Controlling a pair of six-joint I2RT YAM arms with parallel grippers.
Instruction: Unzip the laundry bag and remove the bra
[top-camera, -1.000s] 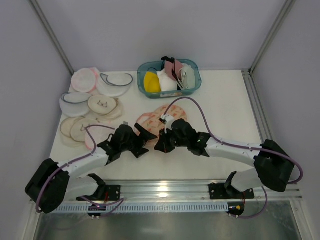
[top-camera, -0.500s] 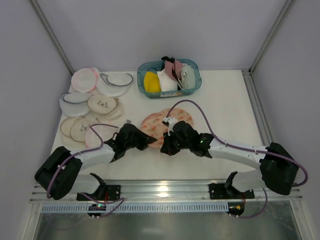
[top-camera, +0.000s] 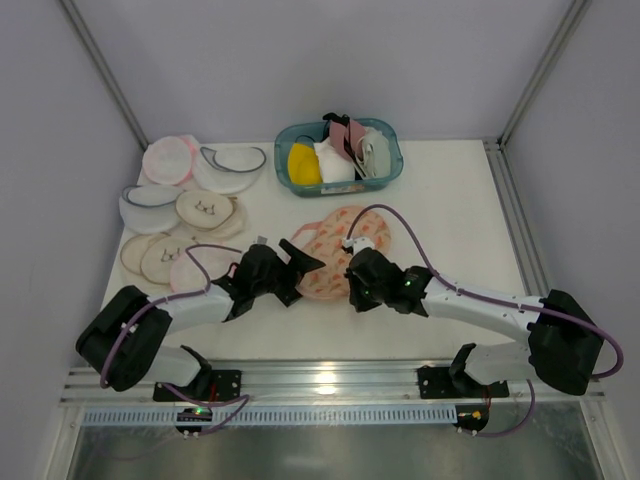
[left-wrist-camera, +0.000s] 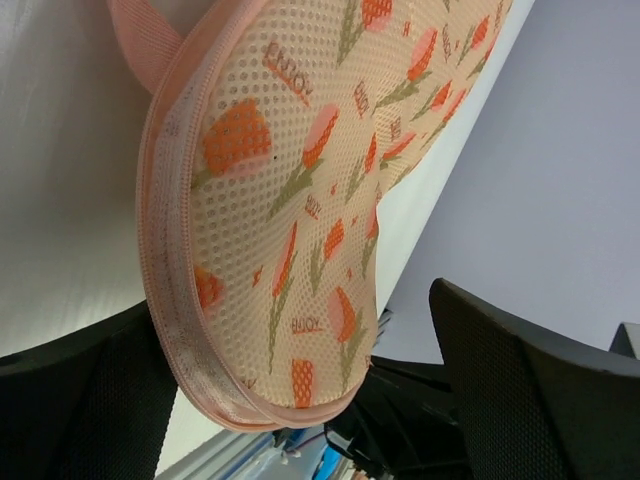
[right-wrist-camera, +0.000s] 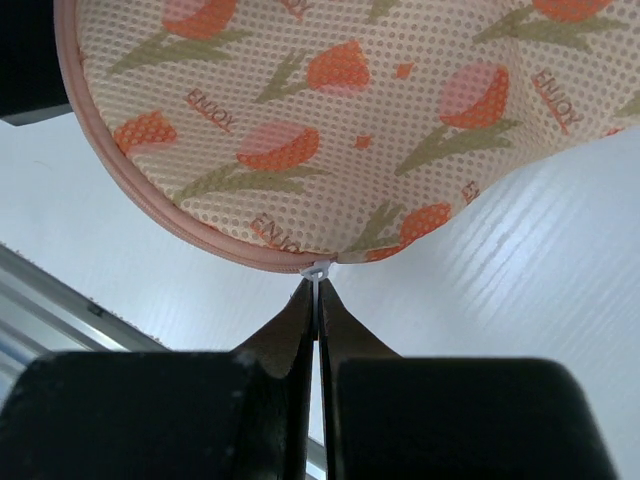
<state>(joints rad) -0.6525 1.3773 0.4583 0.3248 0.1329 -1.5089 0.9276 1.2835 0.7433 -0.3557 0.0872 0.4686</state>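
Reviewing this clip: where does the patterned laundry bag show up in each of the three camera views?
Top external: the laundry bag lies mid-table, between the left gripper and the right gripper.
Left wrist: it fills the upper centre, between the dark fingers.
Right wrist: it fills the upper half.
Shared landmark: the pink zipper trim on its edge, where the right gripper pinches the zipper pull.
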